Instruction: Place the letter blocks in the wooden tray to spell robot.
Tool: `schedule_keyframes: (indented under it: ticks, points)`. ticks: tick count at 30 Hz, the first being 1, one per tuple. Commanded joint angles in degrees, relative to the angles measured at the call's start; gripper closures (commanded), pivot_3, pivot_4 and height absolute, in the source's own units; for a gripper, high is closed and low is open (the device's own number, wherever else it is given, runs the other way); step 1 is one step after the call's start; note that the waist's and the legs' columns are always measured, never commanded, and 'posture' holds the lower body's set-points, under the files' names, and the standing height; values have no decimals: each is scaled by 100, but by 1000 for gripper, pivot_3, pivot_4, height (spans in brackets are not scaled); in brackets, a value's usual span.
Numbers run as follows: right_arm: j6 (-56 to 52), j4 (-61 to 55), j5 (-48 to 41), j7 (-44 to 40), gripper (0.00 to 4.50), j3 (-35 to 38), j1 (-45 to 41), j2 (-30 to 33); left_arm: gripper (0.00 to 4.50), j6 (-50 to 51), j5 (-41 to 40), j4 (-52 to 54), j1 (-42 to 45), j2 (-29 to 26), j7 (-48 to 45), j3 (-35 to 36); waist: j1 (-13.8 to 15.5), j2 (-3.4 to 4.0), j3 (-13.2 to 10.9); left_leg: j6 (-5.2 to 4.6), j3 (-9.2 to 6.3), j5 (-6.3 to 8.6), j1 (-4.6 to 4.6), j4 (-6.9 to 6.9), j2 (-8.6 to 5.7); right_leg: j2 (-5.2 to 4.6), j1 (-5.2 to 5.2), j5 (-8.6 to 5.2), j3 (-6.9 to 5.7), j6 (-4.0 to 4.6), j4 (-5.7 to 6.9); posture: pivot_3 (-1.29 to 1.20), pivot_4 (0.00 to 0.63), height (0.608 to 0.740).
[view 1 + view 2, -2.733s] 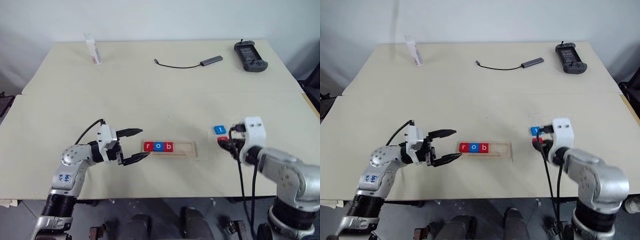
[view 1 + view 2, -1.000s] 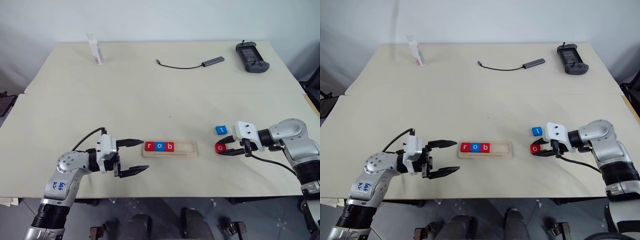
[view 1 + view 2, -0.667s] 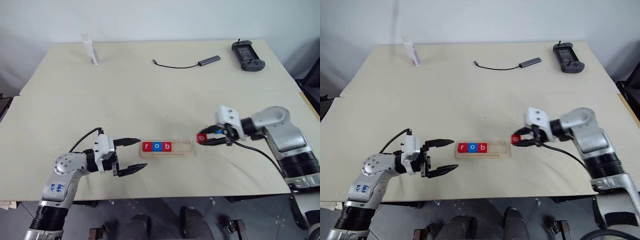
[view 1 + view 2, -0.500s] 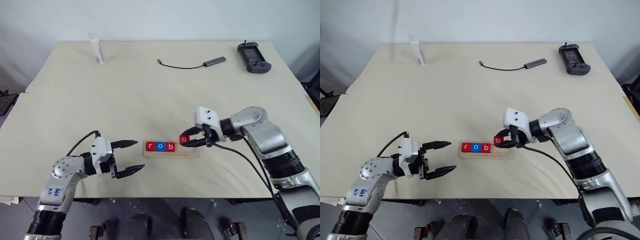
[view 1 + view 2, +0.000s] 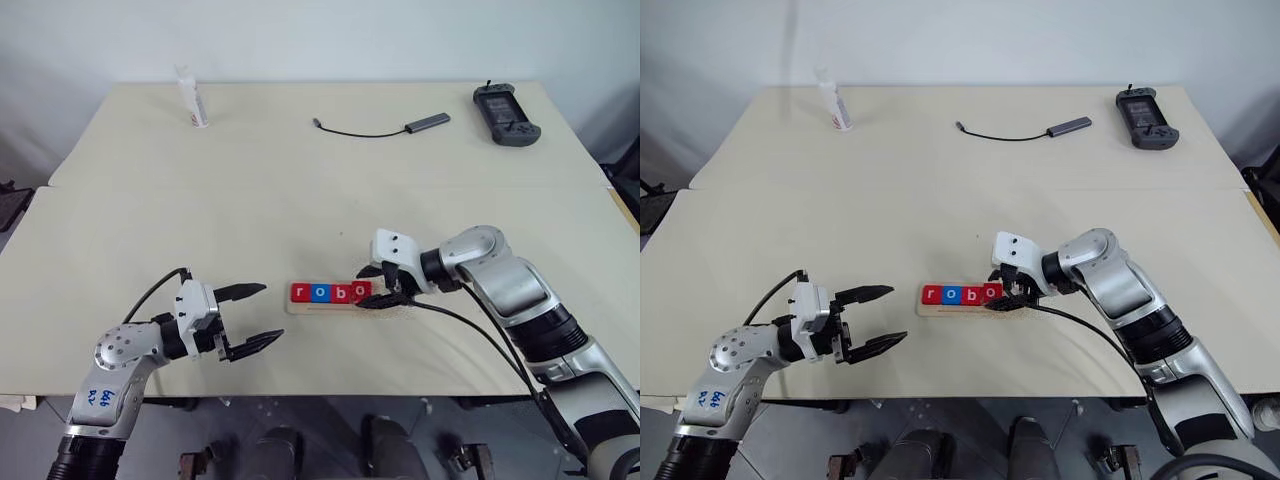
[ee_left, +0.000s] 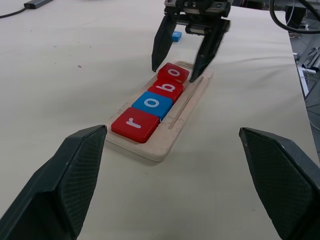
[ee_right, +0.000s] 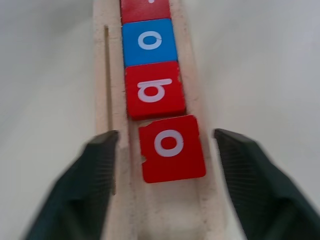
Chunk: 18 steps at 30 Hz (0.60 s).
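Straddling second red o block (image 7: 171,148) in wooden tray (image 6: 186,105), right hand (image 6: 182,62) wide, gripping nothing.

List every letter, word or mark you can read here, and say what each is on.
"r" on the first red block in the wooden tray.
"o" on the blue block next to it.
"b" on the red block after that.
"o" on the last red block, lying slightly askew.
The blue handwriting on the left arm's shoulder, the white bottle and the small blue block are too small to read.
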<state>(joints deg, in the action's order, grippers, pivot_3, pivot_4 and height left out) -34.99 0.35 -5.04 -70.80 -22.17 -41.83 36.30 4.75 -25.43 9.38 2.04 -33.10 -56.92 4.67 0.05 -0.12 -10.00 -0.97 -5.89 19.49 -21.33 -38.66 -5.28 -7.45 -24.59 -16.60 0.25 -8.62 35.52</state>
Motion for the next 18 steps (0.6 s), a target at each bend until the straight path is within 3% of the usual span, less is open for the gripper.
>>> schedule_keyframes:
  ticks: [1, 6, 8, 18]
  points:
    - [-341, -385, -339, -69, 13, 267, -3, 73, 0, -79, -44, 237, -27, -57, 43, 145, -7, 0, 0, 0, 0, 0, 0, 0, 0, 0, 0, 0, 0, 0, 0, 0, 150, 740]
    - [-227, -273, -440, 112, 13, 585, 40, 246, 0, -89, -30, 179, 13, -52, 26, 120, -8, 0, 0, 0, 0, 0, 0, 1, -1, 0, 0, 0, 0, 0, -1, 0, 150, 740]
    - [-146, -172, -438, 188, 409, 656, 55, 249, 0, -95, -22, 135, 63, -42, 7, 89, -8, 0, 0, 0, 0, 0, 0, 1, -1, -1, 1, 0, 0, 0, -2, 0, 150, 740]
    - [708, 535, -171, 563, 3683, 497, 121, -82, 0, -91, 5, 39, 233, -34, -53, 28, -26, 0, 0, 0, 3, 0, 1, 5, 0, 0, 0, 0, 1, 0, 2, 0, 150, 740]
